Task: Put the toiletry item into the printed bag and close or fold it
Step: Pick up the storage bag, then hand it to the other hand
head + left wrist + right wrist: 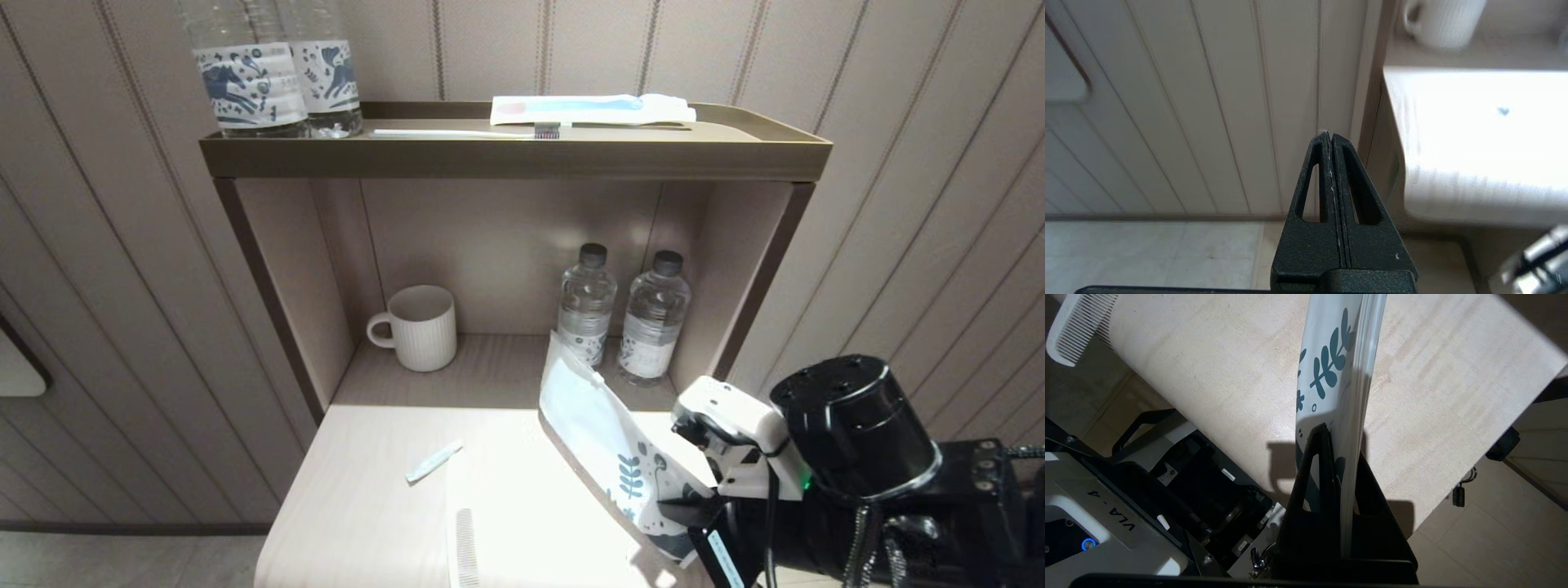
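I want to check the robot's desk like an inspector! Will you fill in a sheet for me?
Surface: pale wooden desk, brightly lit.
Job's things: printed bag lifted at a slant, leaf-print end held by the right pincer; small tube lying on the desk.
Clutter: white comb, mug, two water bottles in the niche; two more bottles and a toothbrush packet on the top shelf.
Grippers: right pincer shut on the bag; left pincer shut, empty, beside the desk.
Cables: black cables on the right arm.
Surroundings: panelled wall.
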### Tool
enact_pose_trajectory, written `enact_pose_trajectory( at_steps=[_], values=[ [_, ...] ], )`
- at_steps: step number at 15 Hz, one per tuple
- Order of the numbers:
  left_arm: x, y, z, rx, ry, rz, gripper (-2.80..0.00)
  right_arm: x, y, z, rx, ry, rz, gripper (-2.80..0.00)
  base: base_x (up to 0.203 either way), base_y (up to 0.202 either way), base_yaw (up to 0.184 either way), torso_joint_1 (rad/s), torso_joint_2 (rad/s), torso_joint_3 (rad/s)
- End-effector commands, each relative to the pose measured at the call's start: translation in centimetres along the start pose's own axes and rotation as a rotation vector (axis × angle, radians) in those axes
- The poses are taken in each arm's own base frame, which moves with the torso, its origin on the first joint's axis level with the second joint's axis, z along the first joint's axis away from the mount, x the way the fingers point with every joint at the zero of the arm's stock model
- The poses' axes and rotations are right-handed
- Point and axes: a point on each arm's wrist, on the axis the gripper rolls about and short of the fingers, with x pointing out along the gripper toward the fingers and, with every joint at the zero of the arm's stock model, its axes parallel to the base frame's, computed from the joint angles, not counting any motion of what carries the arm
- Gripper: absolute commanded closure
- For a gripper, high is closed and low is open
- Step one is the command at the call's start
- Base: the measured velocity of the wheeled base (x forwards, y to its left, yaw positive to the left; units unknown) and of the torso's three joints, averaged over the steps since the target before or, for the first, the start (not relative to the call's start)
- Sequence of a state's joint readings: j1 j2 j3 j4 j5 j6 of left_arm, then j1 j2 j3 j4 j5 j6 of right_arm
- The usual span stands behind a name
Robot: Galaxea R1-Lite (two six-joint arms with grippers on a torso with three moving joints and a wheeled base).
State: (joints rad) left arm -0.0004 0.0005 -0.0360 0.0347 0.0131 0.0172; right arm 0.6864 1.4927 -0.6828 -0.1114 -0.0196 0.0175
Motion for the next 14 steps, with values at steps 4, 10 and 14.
enact_pose_trajectory(
  at_steps=[4,10,14],
  values=[
    [-1.9,0.1,6.6,-0.002,-0.034,-0.034,0.0,-3.2,0.1,0.4,-0.005,-0.096,0.005,0.0,0.0,0.0,0.0,0.0,0.0,0.0],
    [3.4,-0.6,12.0,-0.039,0.214,-0.348,0.0,-7.6,0.9,-0.4,-0.037,-0.096,0.058,0.0,0.0,0.0,0.0,0.0,0.0,0.0],
    [5.8,-1.0,13.7,-0.08,0.274,-0.528,-2.8,-9.2,1.9,-1.3,-0.103,-0.064,0.126,0.0,0.0,0.0,0.0,0.0,0.0,0.0]
  ],
)
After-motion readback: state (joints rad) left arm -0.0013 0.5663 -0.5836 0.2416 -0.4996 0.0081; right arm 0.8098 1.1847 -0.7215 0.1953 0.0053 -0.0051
